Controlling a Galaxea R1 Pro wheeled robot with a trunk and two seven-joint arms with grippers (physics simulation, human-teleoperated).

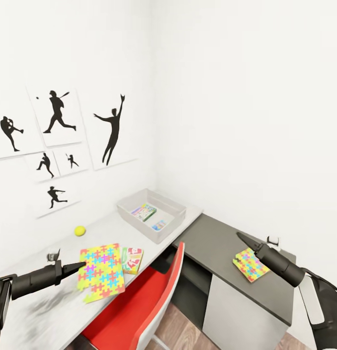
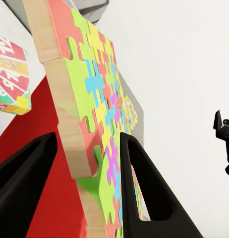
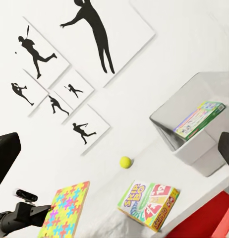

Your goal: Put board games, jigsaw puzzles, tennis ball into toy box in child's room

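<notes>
The robot is busy with the big, flat jigsaw puzzle made of yellow, green, pink and blue pieces (image 1: 101, 273), which is low and left in the head view, held up above the long light-grey table (image 1: 51, 316). The left gripper (image 1: 80, 265) is at the puzzle's edge, and in the left wrist view its two black fingers (image 2: 139, 178) stand one on each side of the thick wooden edge (image 2: 77, 134), so it looks like it is grasping the puzzle. The shallow grey toy box (image 1: 151, 214) is in the middle of the head view, further along the table, with two printed game boxes (image 1: 144, 212) already inside. Next, I think the arm must carry the puzzle up over the box wall. The small yellow-green tennis ball (image 1: 79, 230) and the red and yellow card game box (image 1: 132, 259) wait near it. The second small puzzle (image 1: 251, 264) lies on the dark-grey table at the right, just beside the right gripper (image 1: 242, 238), which holds nothing; I cannot tell if it is open.
</notes>
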